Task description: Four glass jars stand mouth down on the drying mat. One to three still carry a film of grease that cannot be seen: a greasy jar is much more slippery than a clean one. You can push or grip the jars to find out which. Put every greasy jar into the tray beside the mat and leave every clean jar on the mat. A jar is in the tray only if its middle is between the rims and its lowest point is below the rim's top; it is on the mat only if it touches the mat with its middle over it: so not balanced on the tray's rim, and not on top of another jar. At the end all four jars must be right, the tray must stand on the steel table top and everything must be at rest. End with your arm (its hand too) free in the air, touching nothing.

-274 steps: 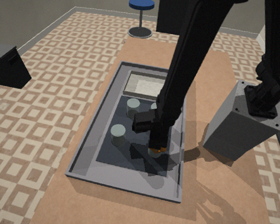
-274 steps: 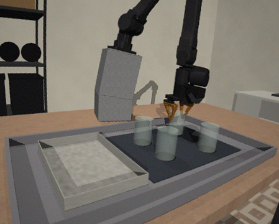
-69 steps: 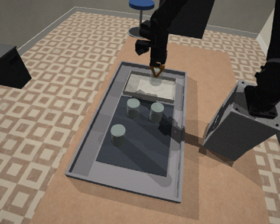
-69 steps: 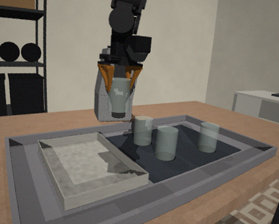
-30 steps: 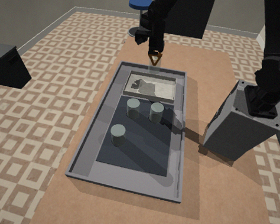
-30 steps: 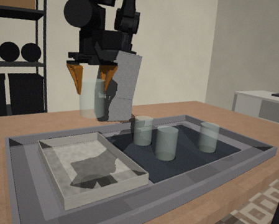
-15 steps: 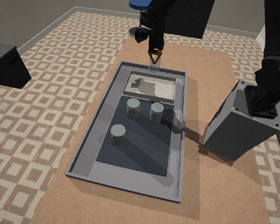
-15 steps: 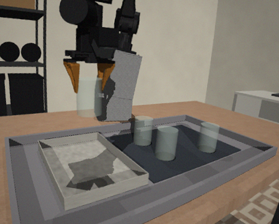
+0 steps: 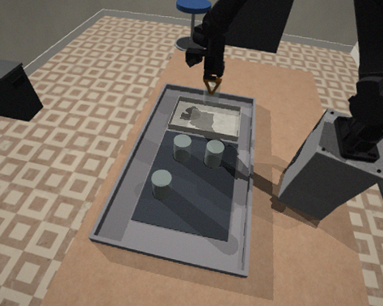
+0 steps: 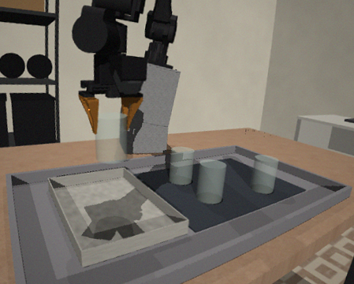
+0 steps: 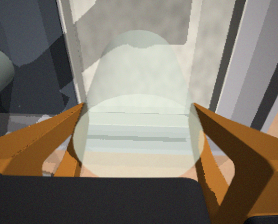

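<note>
My gripper (image 9: 211, 85) (image 10: 109, 124) (image 11: 138, 111) is shut on a clear glass jar (image 9: 211, 97) (image 10: 108, 141) (image 11: 140, 75), held mouth down in the air over the far part of the pale tray (image 9: 203, 131) (image 10: 130, 234) (image 11: 212, 50). The tray has no jar in it and stands on the grey steel table top (image 9: 118, 223) (image 10: 233, 237). Three more jars stand mouth down on the dark mat (image 9: 192, 213) (image 10: 238, 199): two near the tray (image 9: 181, 147) (image 9: 214, 153) (image 10: 181, 166) (image 10: 210, 182), and one further along the mat (image 9: 161, 184) (image 10: 264, 173).
The arm's grey pedestal (image 9: 329, 172) (image 10: 155, 110) stands on the wooden table (image 9: 292, 274) beside the steel top. A blue stool (image 9: 194, 5) and a black box (image 9: 10, 89) stand on the floor beyond the table.
</note>
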Controlling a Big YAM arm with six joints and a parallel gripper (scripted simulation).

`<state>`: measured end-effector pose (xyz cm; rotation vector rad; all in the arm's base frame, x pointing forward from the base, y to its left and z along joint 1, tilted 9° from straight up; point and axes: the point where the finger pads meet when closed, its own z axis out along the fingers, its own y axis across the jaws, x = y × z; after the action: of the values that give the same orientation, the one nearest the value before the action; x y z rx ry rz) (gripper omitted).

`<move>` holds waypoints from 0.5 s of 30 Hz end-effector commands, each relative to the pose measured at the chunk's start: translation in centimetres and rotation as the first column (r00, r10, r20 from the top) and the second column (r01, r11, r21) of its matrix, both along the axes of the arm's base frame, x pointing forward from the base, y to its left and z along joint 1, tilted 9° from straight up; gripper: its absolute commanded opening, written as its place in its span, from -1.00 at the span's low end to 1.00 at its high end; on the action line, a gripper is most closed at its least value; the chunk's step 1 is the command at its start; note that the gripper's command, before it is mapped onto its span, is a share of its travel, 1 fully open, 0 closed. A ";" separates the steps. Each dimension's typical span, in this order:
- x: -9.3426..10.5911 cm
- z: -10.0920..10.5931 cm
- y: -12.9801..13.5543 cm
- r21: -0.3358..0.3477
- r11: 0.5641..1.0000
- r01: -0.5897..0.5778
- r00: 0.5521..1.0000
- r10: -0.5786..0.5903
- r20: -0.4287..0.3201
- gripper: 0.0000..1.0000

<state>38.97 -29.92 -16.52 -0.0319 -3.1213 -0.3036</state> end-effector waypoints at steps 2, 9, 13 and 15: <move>1.9 0.4 -2.2 -0.042 0.999 0.010 0.999 -0.008 0.049 -1.00; 2.0 -0.9 -2.0 -0.042 0.999 0.010 0.999 -0.008 0.049 -1.00; 2.1 -2.0 -1.8 -0.042 0.999 0.010 0.999 -0.008 0.049 -1.00; 2.1 -2.5 -1.7 -0.042 0.999 0.010 0.999 -0.008 0.049 -1.00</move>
<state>38.86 -29.83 -19.69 -0.0313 -3.1260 -0.2986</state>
